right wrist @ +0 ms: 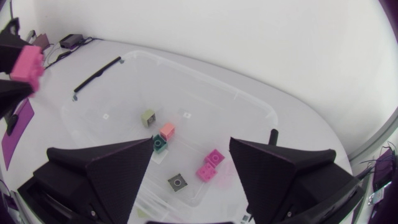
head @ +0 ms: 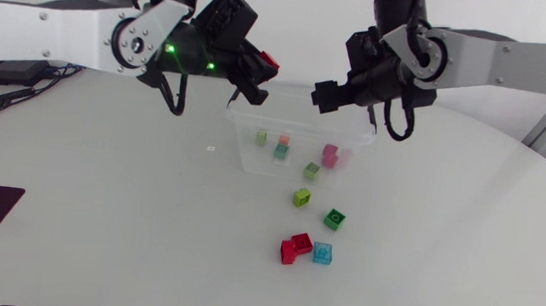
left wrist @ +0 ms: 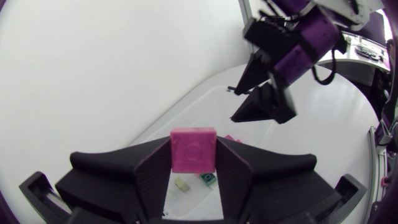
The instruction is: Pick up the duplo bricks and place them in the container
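Pink brick [left wrist: 193, 149] first: our left gripper [left wrist: 193, 165] grips it from both sides, held up beside the clear container's [head: 244, 142] far corner. Our right gripper [right wrist: 191, 152] hangs over the container, fingers spread, holding nothing. Small bricks [right wrist: 206, 171] lie inside it (pink, salmon, teal, olive). Before its near wall lie a lime brick [head: 302, 197], green brick [head: 335, 218], red brick [head: 295, 248], blue brick [head: 323, 252].

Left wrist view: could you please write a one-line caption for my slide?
Left gripper holds a pink brick near the clear container, with the open right gripper ahead.
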You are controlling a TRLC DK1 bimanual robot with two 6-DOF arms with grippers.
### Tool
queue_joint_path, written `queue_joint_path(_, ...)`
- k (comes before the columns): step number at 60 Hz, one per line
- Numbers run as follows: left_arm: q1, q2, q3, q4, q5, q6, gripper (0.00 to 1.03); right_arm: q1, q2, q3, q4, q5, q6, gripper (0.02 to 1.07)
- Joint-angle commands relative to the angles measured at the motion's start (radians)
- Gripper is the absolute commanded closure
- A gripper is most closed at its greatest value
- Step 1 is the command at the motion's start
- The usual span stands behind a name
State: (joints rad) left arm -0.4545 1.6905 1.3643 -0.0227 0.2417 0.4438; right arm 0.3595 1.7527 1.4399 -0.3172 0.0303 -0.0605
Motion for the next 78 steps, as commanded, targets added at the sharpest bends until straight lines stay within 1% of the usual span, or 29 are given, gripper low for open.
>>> queue_joint_path(1,0.005,0.077,0.047,0.040,-0.022,-0.056,0.73,0.007,-0.104,-0.061,0.012,0.006,-0.004,0.09)
queue_joint_path(6,0.005,0.121,0.067,0.066,-0.047,-0.068,0.72,0.007,-0.179,-0.136,0.023,0.006,-0.013,0.09)
queue_joint_path(11,0.004,0.176,0.093,0.124,-0.085,-0.085,0.72,0.007,-0.265,-0.231,0.043,0.006,-0.029,0.09)
queue_joint_path(16,0.008,0.224,0.136,0.138,-0.105,-0.100,0.71,0.007,-0.343,-0.326,0.046,-0.007,-0.053,0.09)
queue_joint_path(19,0.014,0.247,0.156,0.142,-0.113,-0.109,0.64,0.009,-0.392,-0.391,0.047,-0.027,-0.071,0.09)
queue_joint_path(25,0.019,0.282,0.188,0.152,-0.136,-0.122,0.56,0.009,-0.467,-0.500,0.053,-0.061,-0.102,0.09)
queue_joint_path(27,0.022,0.290,0.199,0.155,-0.145,-0.134,0.51,0.009,-0.486,-0.532,0.053,-0.063,-0.107,0.09)
queue_joint_path(28,0.022,0.290,0.199,0.155,-0.145,-0.134,0.51,0.009,-0.486,-0.532,0.053,-0.063,-0.107,0.09)
queue_joint_path(29,0.022,0.296,0.206,0.158,-0.154,-0.137,0.44,0.009,-0.502,-0.562,0.053,-0.070,-0.110,0.09)
queue_joint_path(30,0.022,0.296,0.206,0.158,-0.154,-0.137,0.43,0.007,-0.509,-0.573,0.053,-0.075,-0.110,0.09)
queue_joint_path(31,0.022,0.298,0.211,0.158,-0.159,-0.143,0.34,0.007,-0.515,-0.589,0.053,-0.082,-0.111,0.09)
queue_joint_path(32,0.022,0.298,0.211,0.158,-0.159,-0.145,0.31,0.007,-0.521,-0.602,0.053,-0.086,-0.114,0.09)
queue_joint_path(33,0.022,0.298,0.213,0.158,-0.162,-0.151,0.24,0.007,-0.529,-0.619,0.053,-0.090,-0.116,0.09)
queue_joint_path(36,0.022,0.290,0.211,0.162,-0.183,-0.162,0.10,0.007,-0.539,-0.662,0.055,-0.107,-0.128,0.09)
queue_joint_path(39,0.027,0.275,0.206,0.162,-0.185,-0.171,0.05,0.007,-0.539,-0.690,0.063,-0.121,-0.139,0.09)
queue_joint_path(45,0.039,0.224,0.177,0.170,-0.185,-0.197,0.05,0.004,-0.526,-0.727,0.082,-0.145,-0.163,0.09)
queue_joint_path(47,0.042,0.181,0.150,0.175,-0.186,-0.201,0.05,-0.005,-0.504,-0.740,0.098,-0.164,-0.179,0.09)
queue_joint_path(55,0.048,0.069,0.061,0.176,-0.188,-0.206,0.05,-0.019,-0.438,-0.762,0.148,-0.185,-0.203,0.09)
queue_joint_path(61,0.053,-0.018,-0.007,0.173,-0.188,-0.206,0.05,-0.022,-0.360,-0.768,0.205,-0.184,-0.219,0.09)
queue_joint_path(70,0.083,-0.138,-0.102,0.159,-0.188,-0.217,0.05,-0.036,-0.269,-0.773,0.271,-0.184,-0.248,0.09)
queue_joint_path(78,0.108,-0.258,-0.241,0.168,-0.188,-0.221,0.05,-0.047,-0.203,-0.773,0.308,-0.182,-0.275,0.10)
